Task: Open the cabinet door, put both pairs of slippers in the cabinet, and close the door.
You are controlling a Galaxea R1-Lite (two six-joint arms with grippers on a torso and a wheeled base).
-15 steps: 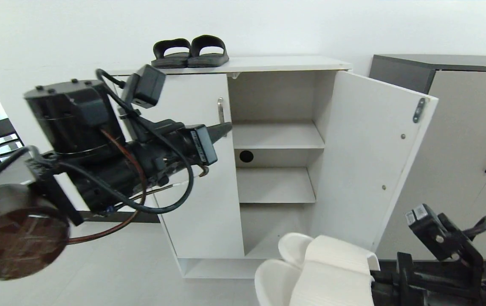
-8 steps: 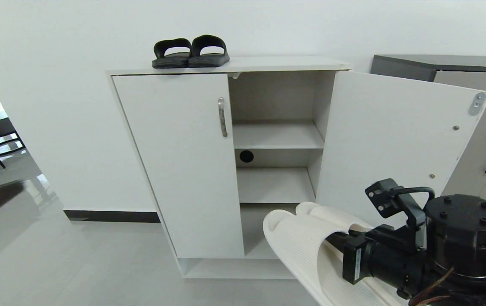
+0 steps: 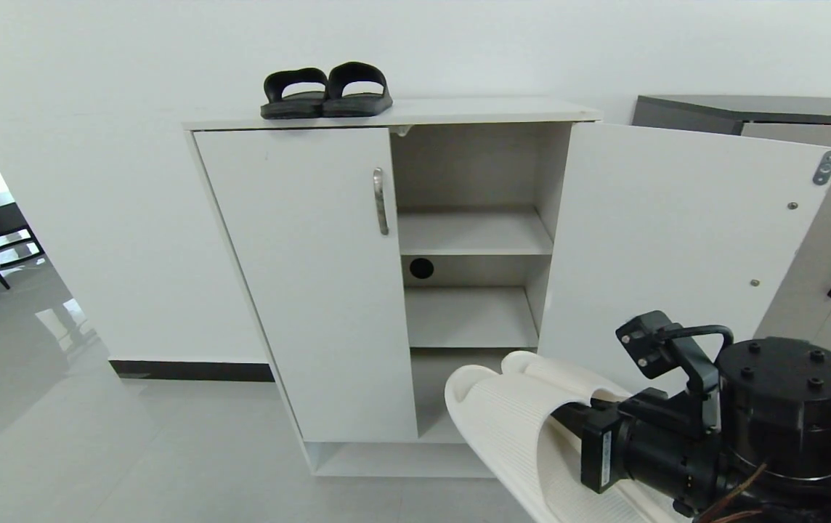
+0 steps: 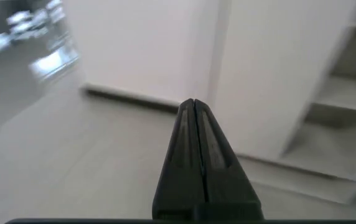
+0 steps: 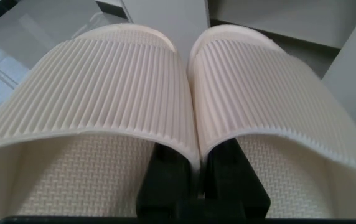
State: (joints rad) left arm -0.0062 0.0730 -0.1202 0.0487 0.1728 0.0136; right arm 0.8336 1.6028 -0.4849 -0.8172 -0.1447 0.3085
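the right gripper (image 5: pixel 195 168) is clamped on the touching inner sides of the white slippers (image 5: pixel 122 81), held low before the open right side of the cabinet (image 3: pixel 299 290), its door (image 3: pixel 662 240) swung wide. black slippers (image 3: pixel 327 91) sit on top. the left gripper (image 4: pixel 194 112) is pressed closed, empty, above the floor (image 4: pixel 72 143).

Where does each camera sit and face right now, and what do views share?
Head view: on the head, facing forward and down at the cabinet; right arm lower right, holding white slippers.
Left wrist view: along the left gripper, fingers shut, toward floor and cabinet base.
Right wrist view: over the right gripper, clamped on the white slippers, toward the open cabinet.
Shared: all show the cabinet; head and right wrist show the white slippers.
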